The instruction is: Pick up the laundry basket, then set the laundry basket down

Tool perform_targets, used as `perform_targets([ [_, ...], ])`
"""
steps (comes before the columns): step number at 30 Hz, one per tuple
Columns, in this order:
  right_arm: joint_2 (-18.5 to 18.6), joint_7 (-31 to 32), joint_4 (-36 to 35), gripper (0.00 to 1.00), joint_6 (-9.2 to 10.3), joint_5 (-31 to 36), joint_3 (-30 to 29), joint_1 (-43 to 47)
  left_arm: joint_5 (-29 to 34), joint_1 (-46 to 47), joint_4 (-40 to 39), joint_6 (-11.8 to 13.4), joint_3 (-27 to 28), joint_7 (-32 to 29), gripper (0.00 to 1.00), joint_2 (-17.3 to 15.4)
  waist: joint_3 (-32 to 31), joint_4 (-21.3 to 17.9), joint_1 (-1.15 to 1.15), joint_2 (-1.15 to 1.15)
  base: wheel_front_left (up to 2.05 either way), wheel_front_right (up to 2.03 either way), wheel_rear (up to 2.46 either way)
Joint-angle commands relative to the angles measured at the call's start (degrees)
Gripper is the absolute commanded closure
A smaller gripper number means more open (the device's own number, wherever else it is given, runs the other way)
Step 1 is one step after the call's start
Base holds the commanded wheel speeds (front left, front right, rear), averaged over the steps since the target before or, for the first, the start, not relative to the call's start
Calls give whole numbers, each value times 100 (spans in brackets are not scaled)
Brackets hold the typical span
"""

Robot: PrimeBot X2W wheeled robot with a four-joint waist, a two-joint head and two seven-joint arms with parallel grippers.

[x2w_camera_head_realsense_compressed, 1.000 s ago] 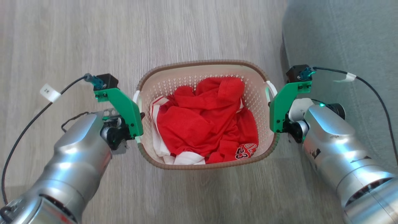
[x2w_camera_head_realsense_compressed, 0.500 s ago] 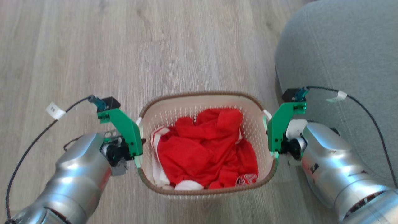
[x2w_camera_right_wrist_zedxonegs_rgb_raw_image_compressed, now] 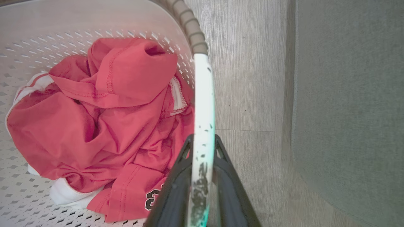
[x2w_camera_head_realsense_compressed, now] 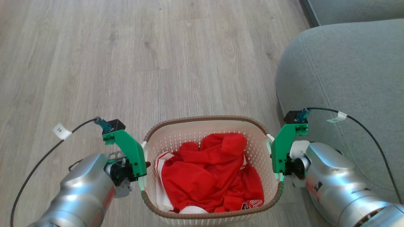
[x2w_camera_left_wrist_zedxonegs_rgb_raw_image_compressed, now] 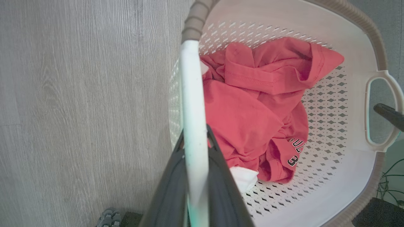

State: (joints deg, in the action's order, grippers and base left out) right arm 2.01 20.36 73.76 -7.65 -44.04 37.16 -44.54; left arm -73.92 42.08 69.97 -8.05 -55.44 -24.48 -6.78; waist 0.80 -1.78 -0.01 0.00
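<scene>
Perforated plastic laundry basket (x2w_camera_head_realsense_compressed: pixel 183 135) — matt wood floor (x2w_camera_head_realsense_compressed: pixel 126 63)

laundry basket (x2w_camera_head_realsense_compressed: pixel 202 119) bottom centre, clothes (x2w_camera_head_realsense_compressed: pixel 208 176) inside; left pincer (x2w_camera_left_wrist_zedxonegs_rgb_raw_image_compressed: pixel 195 140) on its left side, right pincer (x2w_camera_right_wrist_zedxonegs_rgb_raw_image_compressed: pixel 202 138) on its right; floor (x2w_camera_head_realsense_compressed: pixel 126 63) upper left, sofa (x2w_camera_head_realsense_compressed: pixel 341 78) right.

Head view notes:
- Floor (x2w_camera_head_realsense_compressed: pixel 157 63): pale grey wood-look planks, grain running up frame, covers left and centre.
- Grey upholstered seat (x2w_camera_head_realsense_compressed: pixel 341 78): rounded corner, stitched seams, right side of frame, resting on floor.
- Second grey upholstered piece (x2w_camera_head_realsense_compressed: pixel 356 8): top right, dark gap between the two.
- Red garment (x2w_camera_head_realsense_compressed: pixel 208 176): crumpled heap, lower centre; black-and-white lettering (x2w_camera_head_realsense_compressed: pixel 252 204) at its lower right, partly folded under.
- White fabric (x2w_camera_head_realsense_compressed: pixel 192 209): peeks out under red heap at bottom edge.
</scene>
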Motion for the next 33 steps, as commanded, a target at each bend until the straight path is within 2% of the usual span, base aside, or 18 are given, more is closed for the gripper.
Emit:
perform_targets([
  [1,88,-22,-4,100,16,-13,76,-82,-58,285,76,56,113,57,100,-339,-20,-3,1,0,0,0,0],
  [33,88,-249,15,100,16,-191,244,-156,-192,249,75,56,26,49,100,-326,19,-47,1,0,0,0,0],
])
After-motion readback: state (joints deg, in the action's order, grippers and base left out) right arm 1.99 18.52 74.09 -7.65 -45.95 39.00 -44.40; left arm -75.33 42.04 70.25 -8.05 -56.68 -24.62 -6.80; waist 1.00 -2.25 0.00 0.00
